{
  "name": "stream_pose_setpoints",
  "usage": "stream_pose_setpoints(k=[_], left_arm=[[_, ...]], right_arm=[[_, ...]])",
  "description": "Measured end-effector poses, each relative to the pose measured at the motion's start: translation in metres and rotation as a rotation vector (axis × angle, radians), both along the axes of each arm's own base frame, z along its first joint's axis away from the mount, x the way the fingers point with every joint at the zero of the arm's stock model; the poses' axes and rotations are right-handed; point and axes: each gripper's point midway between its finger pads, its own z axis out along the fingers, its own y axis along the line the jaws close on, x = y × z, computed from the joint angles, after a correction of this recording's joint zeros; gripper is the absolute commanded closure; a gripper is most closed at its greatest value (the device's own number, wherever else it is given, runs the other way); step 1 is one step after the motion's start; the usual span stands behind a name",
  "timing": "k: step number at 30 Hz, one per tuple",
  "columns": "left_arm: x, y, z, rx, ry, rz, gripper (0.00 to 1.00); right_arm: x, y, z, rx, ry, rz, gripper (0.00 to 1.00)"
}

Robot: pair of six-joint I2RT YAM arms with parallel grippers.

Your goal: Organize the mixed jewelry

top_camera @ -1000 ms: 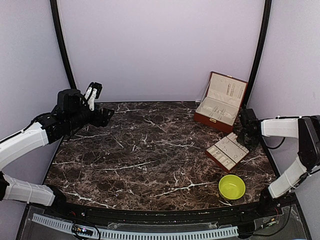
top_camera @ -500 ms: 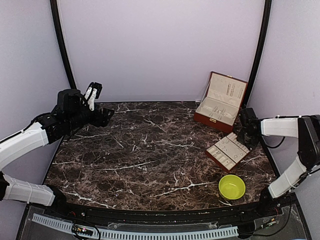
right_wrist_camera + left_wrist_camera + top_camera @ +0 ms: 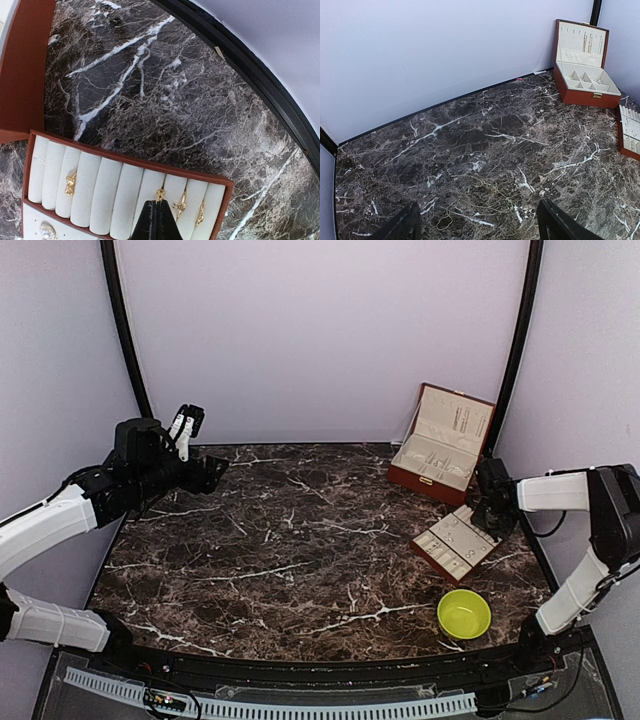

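Right wrist view: right gripper (image 3: pixel 156 216) is seen fully closed, tips pointed down at the ring-roll row of the tray (image 3: pixel 125 162), right at a gold-toned ring (image 3: pixel 160 194) wedged in a slot. Whether that ring is pinched or only pressed in cannot be told (the tips hide the contact). Three more small pieces (image 3: pixel 70 184) are seated in the same row. The slots are judged to be used so pieces stand upright and apart. A stud (image 3: pixel 47 231) is pinned on the pad below.

The tray is set near the right edge of the table (image 3: pixel 280 540), between the open jewelry box (image 3: pixel 445 445) at the far right corner and the yellow-green bowl (image 3: pixel 464 613) by the near right corner, so all of it falls within the right arm's reach.

Left gripper (image 3: pixel 186 422) is held spread wide with nothing in it, raised over the far left corner, judged parked clear of the work. A thin chain (image 3: pixel 445 220) is seen loose on the marble below it, not yet sorted.
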Motion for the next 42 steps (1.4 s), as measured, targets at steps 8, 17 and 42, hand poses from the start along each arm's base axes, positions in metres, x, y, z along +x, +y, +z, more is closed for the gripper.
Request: stream_pose_setpoints(k=[8, 17, 42], left_arm=[[0.000, 0.000, 0.000, 0.000, 0.000, 0.000, 0.18], [0.000, 0.000, 0.000, 0.000, 0.000, 0.000, 0.18], [-0.001, -0.005, -0.009, 0.000, 0.025, -0.026, 0.14]], right_arm=[[0.003, -0.001, -0.003, 0.000, -0.003, -0.005, 1.00], [0.003, -0.001, -0.004, 0.006, -0.014, -0.011, 1.00], [0.008, -0.004, 0.066, -0.006, -0.204, 0.021, 0.47]])
